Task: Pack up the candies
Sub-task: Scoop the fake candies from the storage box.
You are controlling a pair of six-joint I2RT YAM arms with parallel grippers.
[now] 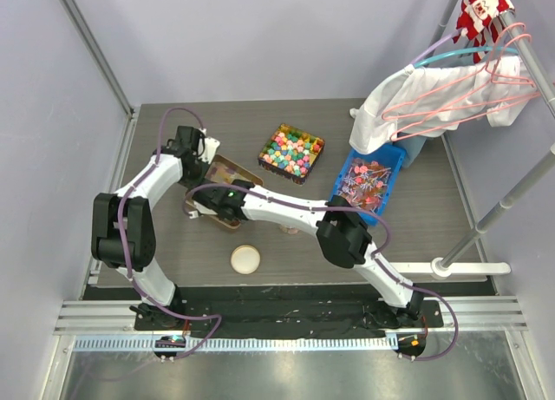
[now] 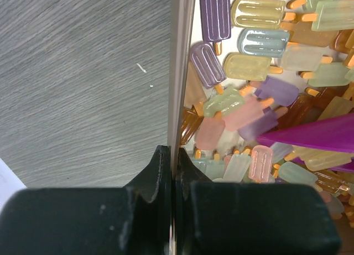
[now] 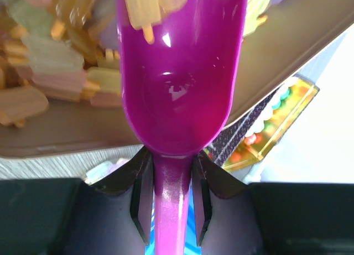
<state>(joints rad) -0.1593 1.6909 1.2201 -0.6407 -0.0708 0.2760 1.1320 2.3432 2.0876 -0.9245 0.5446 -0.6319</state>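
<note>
The candies (image 2: 249, 100) are small popsicle-shaped gummy pieces in yellow, orange, pink, purple and pale green. They fill a tan tray (image 1: 227, 167). My left gripper (image 2: 172, 155) is shut on the tray's thin side wall (image 2: 180, 72), at the tray's left edge in the top view (image 1: 201, 157). My right gripper (image 3: 172, 166) is shut on the handle of a magenta scoop (image 3: 180, 72). The scoop's bowl lies in the tray among the candies (image 3: 50, 61), with a yellow piece (image 3: 149, 3) at its front end. The scoop's tip also shows in the left wrist view (image 2: 315, 134).
A gold box of bright mixed sweets (image 1: 291, 152) stands behind the tray. A blue bin (image 1: 371, 179) of items sits to the right, under a white cloth on hangers (image 1: 434, 96). A round pale lid (image 1: 245, 259) lies near the front. A metal rack pole (image 1: 486, 218) stands at the right.
</note>
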